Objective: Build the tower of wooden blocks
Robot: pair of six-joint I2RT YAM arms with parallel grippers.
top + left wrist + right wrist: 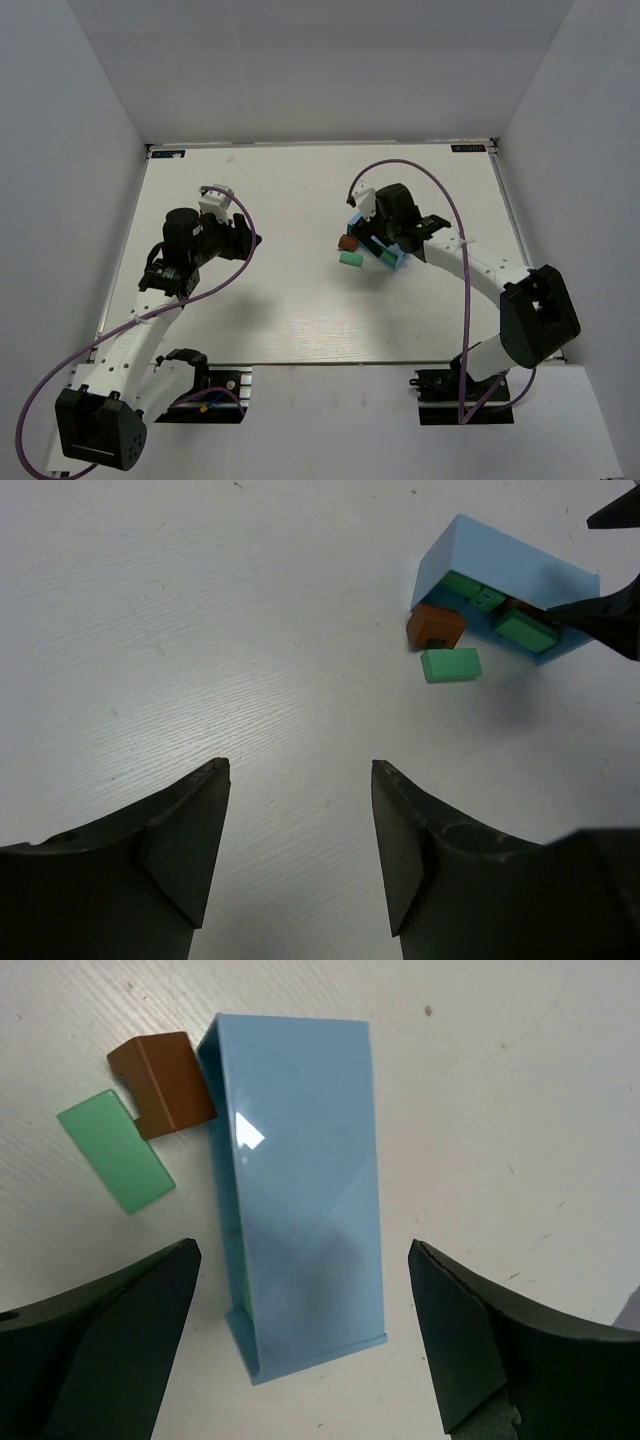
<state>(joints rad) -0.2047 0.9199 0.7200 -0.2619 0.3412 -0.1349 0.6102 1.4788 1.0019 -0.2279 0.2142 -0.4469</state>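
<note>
The small blue box (pixel 386 254) lies tipped on its side at mid-table, its opening toward the left arm. In the left wrist view the box (pixel 505 565) holds green blocks (pixel 525 632) and a bit of brown. A reddish-brown block (pixel 347 243) and a mint-green block (pixel 351 259) lie loose just outside it; they also show in the right wrist view, brown (pixel 165 1082) and green (pixel 115 1150). My right gripper (pixel 305 1340) is open, hovering over the box (pixel 300 1160), jaws either side of its near end. My left gripper (pixel 300 850) is open and empty, well left of the blocks. No stack stands.
White walls close in the table (pixel 300 320) at the back and both sides. The right gripper's dark fingers (pixel 610 615) reach into the left wrist view beside the box. The purple cables loop above both arms.
</note>
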